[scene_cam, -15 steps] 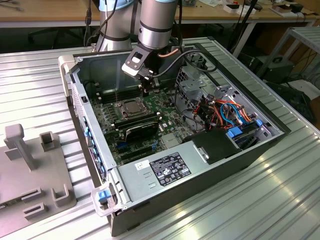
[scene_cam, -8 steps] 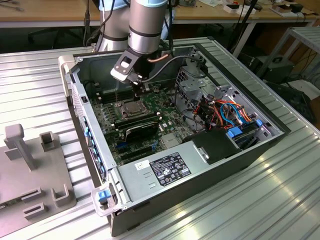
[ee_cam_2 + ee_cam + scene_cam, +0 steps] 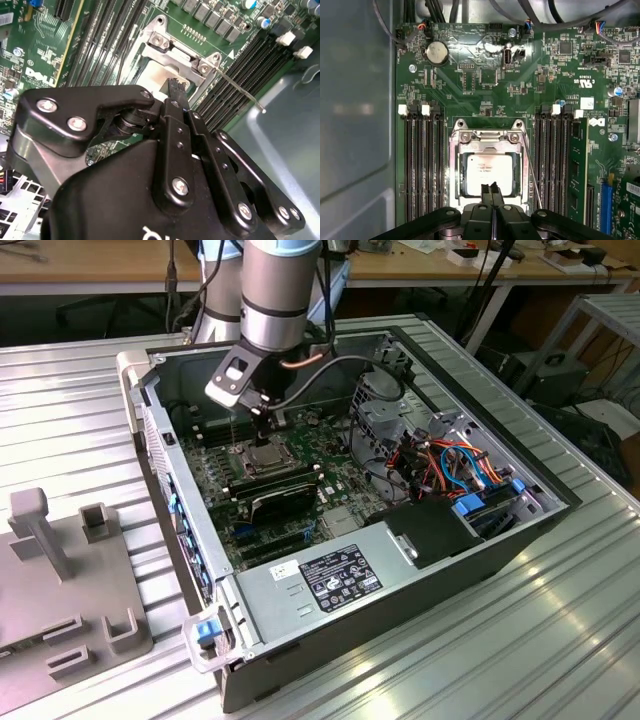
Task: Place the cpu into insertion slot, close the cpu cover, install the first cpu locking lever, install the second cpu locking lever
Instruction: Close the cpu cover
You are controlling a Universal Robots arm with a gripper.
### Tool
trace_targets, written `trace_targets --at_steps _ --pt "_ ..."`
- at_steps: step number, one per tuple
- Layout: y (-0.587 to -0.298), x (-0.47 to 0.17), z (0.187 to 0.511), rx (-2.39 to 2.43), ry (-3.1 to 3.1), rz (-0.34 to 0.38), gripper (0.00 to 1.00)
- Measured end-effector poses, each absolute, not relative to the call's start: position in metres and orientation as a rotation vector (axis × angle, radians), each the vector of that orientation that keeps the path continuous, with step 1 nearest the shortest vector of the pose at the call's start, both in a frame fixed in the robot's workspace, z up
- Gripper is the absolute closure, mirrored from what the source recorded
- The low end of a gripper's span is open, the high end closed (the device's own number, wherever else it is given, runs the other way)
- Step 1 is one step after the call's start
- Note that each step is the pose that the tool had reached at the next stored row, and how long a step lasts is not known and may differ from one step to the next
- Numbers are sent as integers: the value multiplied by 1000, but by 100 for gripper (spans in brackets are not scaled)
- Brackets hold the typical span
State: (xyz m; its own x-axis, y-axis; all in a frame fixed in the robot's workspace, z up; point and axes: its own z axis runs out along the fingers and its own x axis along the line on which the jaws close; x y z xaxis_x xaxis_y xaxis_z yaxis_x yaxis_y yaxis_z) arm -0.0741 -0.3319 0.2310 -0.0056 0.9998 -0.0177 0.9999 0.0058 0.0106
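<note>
Gripper [image 3: 491, 189] pinched shut, empty, over the cpu [image 3: 487, 170]; cpu cover [image 3: 490, 146] down, locking lever [image 3: 531, 172] looks unlatched, so a misaligned push could skid off and gouge the board [image 3: 485, 100].

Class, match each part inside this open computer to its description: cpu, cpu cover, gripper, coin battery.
1. cpu
2. cpu cover
3. gripper
4. coin battery

A. round and silver
B. shut, poised just over the cpu
C. silver frame lying around the cpu
D. square, with a tan-silver top

Pairs: 1-D, 2-C, 3-B, 4-A
</note>
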Motion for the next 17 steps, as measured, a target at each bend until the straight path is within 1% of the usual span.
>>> trace_targets --at_steps 14,17 --pt "-333 -87 229 2198 2218 -6 89" --pt "-333 -88 222 2198 2218 -6 89"
